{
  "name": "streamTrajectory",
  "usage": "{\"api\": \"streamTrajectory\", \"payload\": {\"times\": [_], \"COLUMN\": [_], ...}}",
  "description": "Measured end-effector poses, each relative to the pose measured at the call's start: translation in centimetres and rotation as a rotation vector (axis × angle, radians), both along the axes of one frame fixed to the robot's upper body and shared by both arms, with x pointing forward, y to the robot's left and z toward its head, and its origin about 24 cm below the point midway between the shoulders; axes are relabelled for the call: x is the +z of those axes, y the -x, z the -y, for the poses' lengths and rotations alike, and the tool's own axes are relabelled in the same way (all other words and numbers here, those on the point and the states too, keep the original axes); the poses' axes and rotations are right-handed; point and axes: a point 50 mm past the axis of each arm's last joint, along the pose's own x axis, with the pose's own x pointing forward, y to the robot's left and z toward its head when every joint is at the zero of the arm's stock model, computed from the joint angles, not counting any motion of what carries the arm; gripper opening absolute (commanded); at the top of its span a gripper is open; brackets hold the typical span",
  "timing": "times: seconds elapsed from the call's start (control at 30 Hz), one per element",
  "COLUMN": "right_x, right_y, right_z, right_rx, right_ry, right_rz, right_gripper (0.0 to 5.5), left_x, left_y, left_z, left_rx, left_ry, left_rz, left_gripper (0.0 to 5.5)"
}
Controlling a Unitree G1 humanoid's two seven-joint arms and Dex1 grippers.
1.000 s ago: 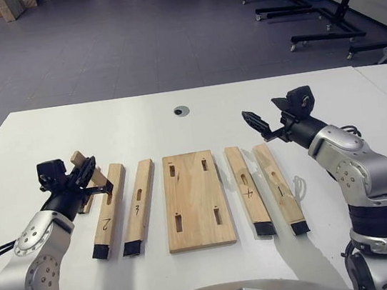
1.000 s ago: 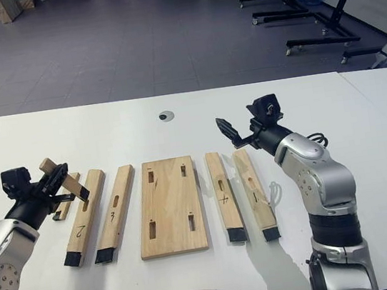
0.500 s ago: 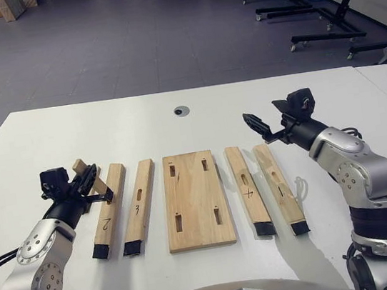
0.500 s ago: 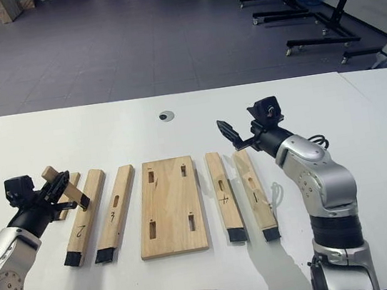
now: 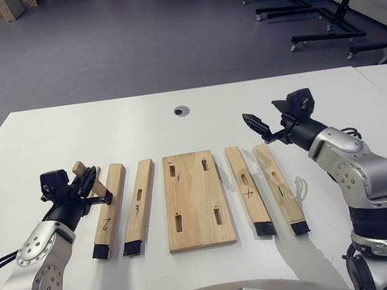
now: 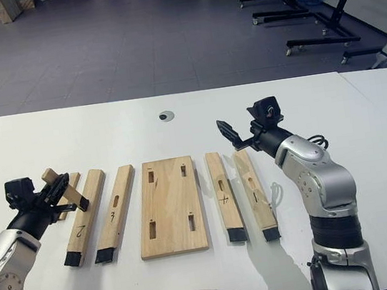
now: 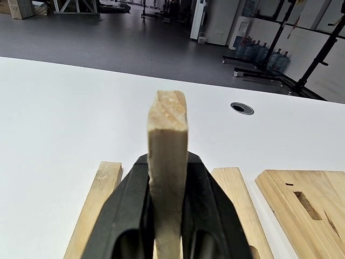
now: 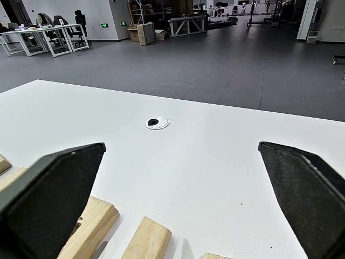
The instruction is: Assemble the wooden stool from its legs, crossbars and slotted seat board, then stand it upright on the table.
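White worktop carries parts in row. Slotted seat board flat at centre. Two legs left of it, two right, all lying flat, parallel. Left gripper at outer left leg's far end, jaws clamped on crossbar, raised off worktop, tilted. Right gripper above worktop just beyond right legs' far ends, jaws spread wide, holding nothing. Second short piece lies beside outer left leg.

- The crossbar had its lower end sticking out past the fingers of the left gripper.
- The seat board ran off the left wrist view's edge.
- Both fingers of the right gripper were cut off by the right wrist view's edges.
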Motion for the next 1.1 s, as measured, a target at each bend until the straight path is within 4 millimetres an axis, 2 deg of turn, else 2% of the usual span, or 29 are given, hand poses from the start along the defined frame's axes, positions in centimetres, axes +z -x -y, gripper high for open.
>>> {"api": "streamTrajectory", "payload": {"times": [0.23, 0.53, 0.9, 1.1], "right_x": [0.0, 0.0, 0.0, 0.0], "right_y": [0.0, 0.0, -0.1, -0.1], "right_z": [0.0, 0.0, 0.0, -0.2], "right_rx": [-0.001, 0.001, 0.009, 0.017], "right_ry": [0.0, 0.0, -0.001, 0.001], "right_rz": [0.0, 0.001, -0.001, -0.003], "right_gripper": [5.22, 5.22, 5.22, 5.22], "left_x": [-0.1, -0.6, -2.1, -2.9], "left_y": [0.0, -0.2, -0.1, 0.0], "left_z": [-0.2, 0.7, 1.3, 0.7], "left_rx": [0.005, -0.005, -0.051, -0.024], "left_ry": [-0.02, -0.018, -0.158, -0.149], "left_rz": [0.007, 0.023, 0.066, 0.078], "left_gripper": [0.39, 0.39, 0.39, 0.39]}}
